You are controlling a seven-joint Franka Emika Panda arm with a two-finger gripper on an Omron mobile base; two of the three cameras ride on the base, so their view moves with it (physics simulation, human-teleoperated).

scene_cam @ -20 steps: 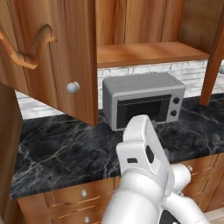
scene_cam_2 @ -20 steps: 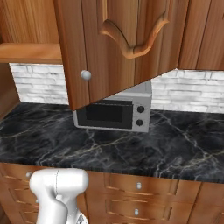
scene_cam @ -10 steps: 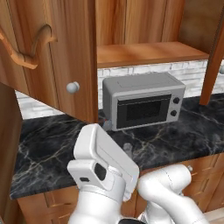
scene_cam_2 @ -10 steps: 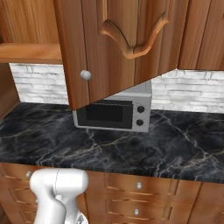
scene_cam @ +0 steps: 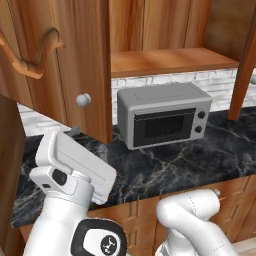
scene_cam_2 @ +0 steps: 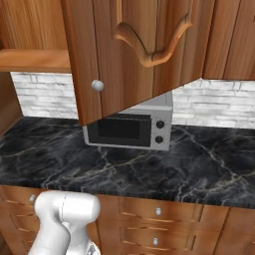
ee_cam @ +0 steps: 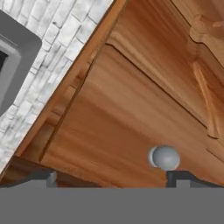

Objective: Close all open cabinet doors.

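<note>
An open cabinet door [scene_cam: 75, 60] of reddish-brown wood swings out over the counter at the left, with its round silver knob [scene_cam: 83, 99] near the lower edge. The right base view shows a second open door [scene_cam_2: 134, 55] and its knob [scene_cam_2: 97, 85] in front of the microwave. In the left base view that door [scene_cam: 245, 70] shows edge-on at the far right. My white hand [scene_cam: 75, 162] sits low at the left, below the first door. In the hand view my gripper [ee_cam: 111, 178] is open and empty, and the door [ee_cam: 122, 109] is close ahead. Its knob [ee_cam: 165, 157] lies just above my right fingertip [ee_cam: 179, 177].
A grey microwave [scene_cam: 162, 115] stands on the black marble counter [scene_cam: 200, 160] against a white brick wall [scene_cam_2: 219, 102]. Above it is a bare wooden cabinet shelf [scene_cam: 170, 60]. Drawer fronts with small knobs [scene_cam_2: 158, 211] run below the counter. A wooden side panel [scene_cam: 10, 165] stands at the far left.
In the left base view my arm has swung from the middle to the lower left, bringing the hand under the left open door. The doors and the microwave have not moved.
</note>
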